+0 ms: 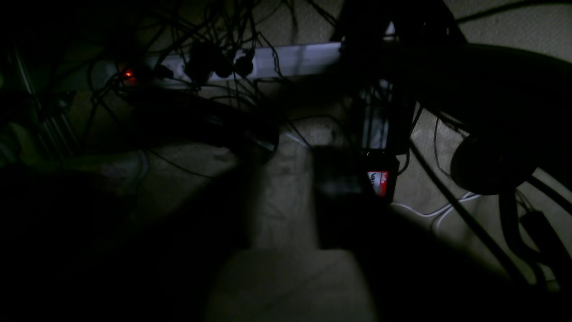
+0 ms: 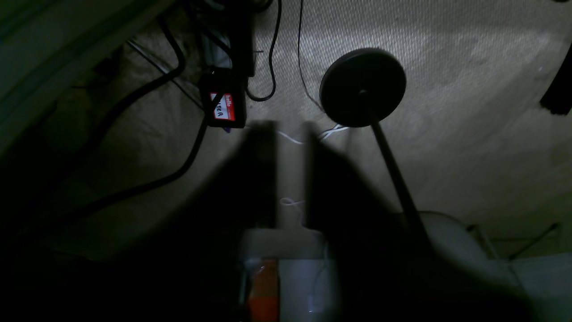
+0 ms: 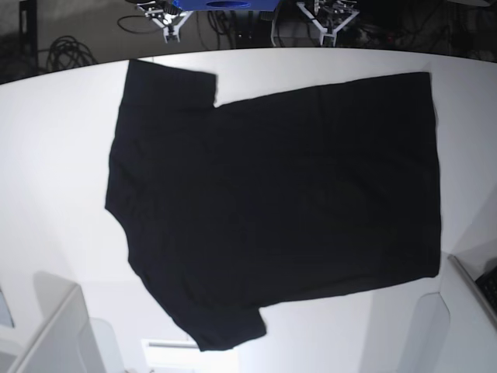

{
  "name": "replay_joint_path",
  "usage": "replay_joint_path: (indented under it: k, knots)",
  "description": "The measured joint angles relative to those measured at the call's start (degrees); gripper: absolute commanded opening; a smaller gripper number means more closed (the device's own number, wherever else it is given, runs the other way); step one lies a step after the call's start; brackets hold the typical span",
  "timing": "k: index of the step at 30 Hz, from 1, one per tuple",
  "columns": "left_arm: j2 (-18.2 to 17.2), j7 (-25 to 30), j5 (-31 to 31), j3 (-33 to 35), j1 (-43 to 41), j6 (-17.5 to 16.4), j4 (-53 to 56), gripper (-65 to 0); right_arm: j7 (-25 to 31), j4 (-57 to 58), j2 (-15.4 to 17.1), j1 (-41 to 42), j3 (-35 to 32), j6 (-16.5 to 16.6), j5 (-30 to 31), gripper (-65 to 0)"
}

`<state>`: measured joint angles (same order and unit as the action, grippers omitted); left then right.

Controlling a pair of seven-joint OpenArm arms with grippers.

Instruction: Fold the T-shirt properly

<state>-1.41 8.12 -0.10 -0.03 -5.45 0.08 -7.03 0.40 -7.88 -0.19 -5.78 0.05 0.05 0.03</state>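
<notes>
Base view: large black short-sleeved cloth T-shirt (image 3: 272,210) lies flat, limp and light, best pinched at hem or sleeve, far from both jaw pairs — right gripper (image 2: 289,179) closed empty, left gripper (image 1: 286,201) partly parted, holding nothing.

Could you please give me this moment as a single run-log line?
T-shirt: spread flat, plain black side up, unfolded | table: white | both wrist views: dim floor with cables | right gripper: shut, empty | fold: not started

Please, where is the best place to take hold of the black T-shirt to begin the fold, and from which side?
Probably the near sleeve of the T-shirt on the white table. It sticks out from the flat body toward the camera side, so its free edge can be pinched from above, coming from that side, then folded over the body.
</notes>
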Motion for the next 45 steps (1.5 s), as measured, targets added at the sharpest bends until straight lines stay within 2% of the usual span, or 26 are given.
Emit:
replay_joint_path:
  k: [2, 7, 9, 15, 25, 33, 38, 42, 45]
  knots:
    - [0.0, 0.0, 0.0, 0.0, 0.0, 0.0, 0.0, -32.7, 0.0, 0.0, 0.0, 0.0, 0.0, 0.0, -0.1, -65.0]
    - [0.0, 0.0, 0.0, 0.0, 0.2, 0.0, 0.0, -39.2, 0.0, 0.0, 0.7, 0.2, 0.0, 0.0, -0.1, -65.0]
    - [0.0, 0.0, 0.0, 0.0, 0.2, 0.0, 0.0, -43.9, 0.0, 0.0, 0.9, 0.2, 0.0, 0.0, -0.1, -65.0]
    - [0.0, 0.0, 0.0, 0.0, -0.4, 0.1, -0.3, -65.0, 0.0, 0.0, 0.4, 0.0, 0.0, 0.0, -0.1, -65.0]
    - [0.0, 0.8, 0.0, 0.0, -1.8, 0.1, -0.9, -65.0, 0.0, 0.0, 0.9, 0.0, -0.1, 0.0, -0.1, -65.0]
    - [0.0, 0.2, 0.0, 0.5, -8.0, 0.1, -8.6, -65.0, -0.2, -0.7, 0.9, -0.3, -0.1, 0.0, -0.1, -65.0]
    - [0.0, 0.7, 0.0, 0.3, -10.5, 0.1, -12.1, -65.0, 0.0, -11.5, 1.0, -6.6, 0.7, 0.0, 0.0, -65.0]
    - [-0.3, 0.3, 0.0, 0.2, -17.2, 0.0, -19.9, -65.0, -2.0, -21.4, 0.7, -13.7, 8.9, 0.0, -0.1, -65.0]
    - [-2.1, -0.5, 0.0, 0.0, -23.6, 0.0, -27.3, -65.0, -4.5, -30.4, 1.1, -19.0, 12.3, 0.0, -0.3, -65.0]
